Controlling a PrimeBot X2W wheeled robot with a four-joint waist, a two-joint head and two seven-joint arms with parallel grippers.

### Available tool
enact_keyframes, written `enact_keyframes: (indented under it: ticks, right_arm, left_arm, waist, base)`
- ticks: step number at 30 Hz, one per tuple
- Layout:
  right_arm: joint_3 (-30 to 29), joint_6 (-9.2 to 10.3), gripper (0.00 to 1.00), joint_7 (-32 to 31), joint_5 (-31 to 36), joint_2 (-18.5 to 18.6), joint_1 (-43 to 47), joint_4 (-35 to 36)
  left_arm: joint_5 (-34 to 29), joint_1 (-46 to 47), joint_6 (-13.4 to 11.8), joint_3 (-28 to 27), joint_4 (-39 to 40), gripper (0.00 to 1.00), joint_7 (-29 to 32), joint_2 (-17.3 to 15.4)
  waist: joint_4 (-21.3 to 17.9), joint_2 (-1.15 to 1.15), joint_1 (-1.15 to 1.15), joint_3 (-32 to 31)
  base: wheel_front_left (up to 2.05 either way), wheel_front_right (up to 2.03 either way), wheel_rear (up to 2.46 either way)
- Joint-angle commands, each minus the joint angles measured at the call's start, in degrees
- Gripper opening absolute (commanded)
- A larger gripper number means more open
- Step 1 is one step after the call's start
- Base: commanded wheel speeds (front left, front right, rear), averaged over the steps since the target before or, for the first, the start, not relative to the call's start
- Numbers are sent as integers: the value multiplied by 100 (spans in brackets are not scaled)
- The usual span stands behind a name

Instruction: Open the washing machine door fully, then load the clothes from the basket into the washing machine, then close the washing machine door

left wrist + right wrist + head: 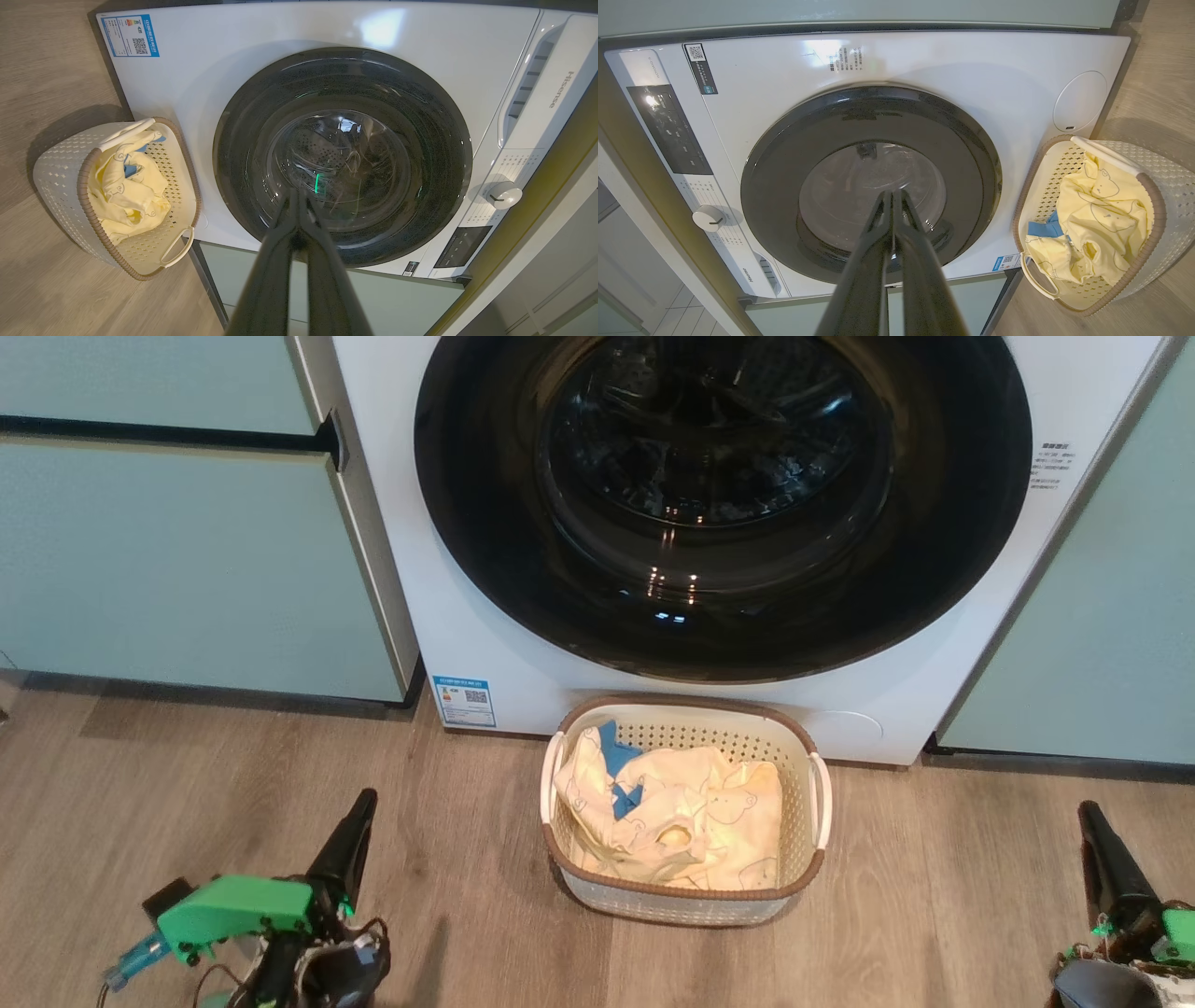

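Though shut, glossy black door [724,499]

The head view's top edge cuts off the door [724,495] and washer [457,616], the right gripper [1094,826] is half lost at the corner, the clothes [672,817] hide the floor of the basket [681,905], and print on the sticker [464,700] is too small to read.

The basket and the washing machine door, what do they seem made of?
The basket looks like matt cream plastic: moulded rows of small holes, a brown rim. The washing machine door looks like glossy black plastic or glass around a clear glass bowl: it mirrors lights sharply; which, I cannot tell.
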State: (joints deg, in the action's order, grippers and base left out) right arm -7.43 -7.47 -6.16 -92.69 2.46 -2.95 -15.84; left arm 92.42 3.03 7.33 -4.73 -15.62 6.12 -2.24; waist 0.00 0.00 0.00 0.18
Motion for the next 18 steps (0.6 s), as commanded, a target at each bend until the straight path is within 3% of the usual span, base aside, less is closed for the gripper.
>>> enact_keyframes:
  ticks: [1,18]
  right_arm:
    - [93,-2,0,-32,51,42,-324,181]
    - [93,-2,0,-32,51,42,-324,181]
  left_arm:
    - [-24,315,16,-177,159,0,35,-64]
    - [-24,315,16,-177,159,0,35,-64]
  waist:
    - [0,0,0,0]
    - [0,0,0,0]
  base:
    - [0,0,0]
    - [0,0,0]
